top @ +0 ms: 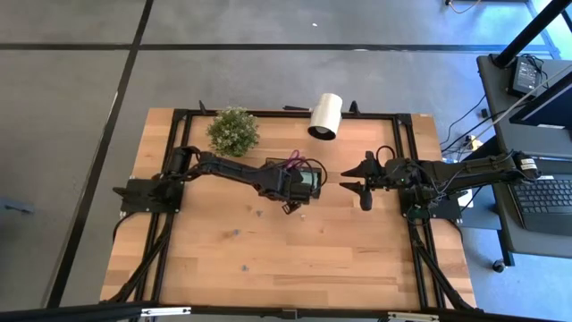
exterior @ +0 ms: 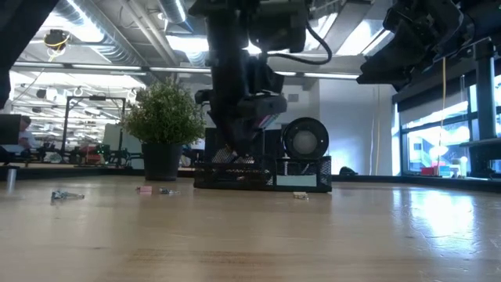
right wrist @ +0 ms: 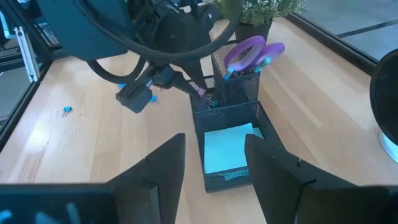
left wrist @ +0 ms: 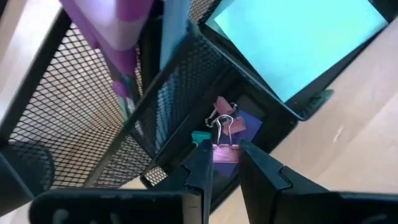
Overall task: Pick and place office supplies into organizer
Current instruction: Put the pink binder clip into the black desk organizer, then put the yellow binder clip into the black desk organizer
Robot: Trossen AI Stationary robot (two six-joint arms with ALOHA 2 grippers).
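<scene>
Pinching a pink clip [left wrist: 224, 144] over the organizer [left wrist: 186, 56] rim, apparently: left pincer [left wrist: 221, 163].

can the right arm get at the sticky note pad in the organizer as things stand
Probably yes. The right claw hangs open just beside the organizer, and the sticky note pad lies uncovered at its near end. The left claw works over another compartment.

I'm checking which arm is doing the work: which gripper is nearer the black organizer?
Left. The left gripper hangs right over the organizer, holding a pink binder clip above a compartment. The right gripper waits open, off to the organizer's side.
</scene>
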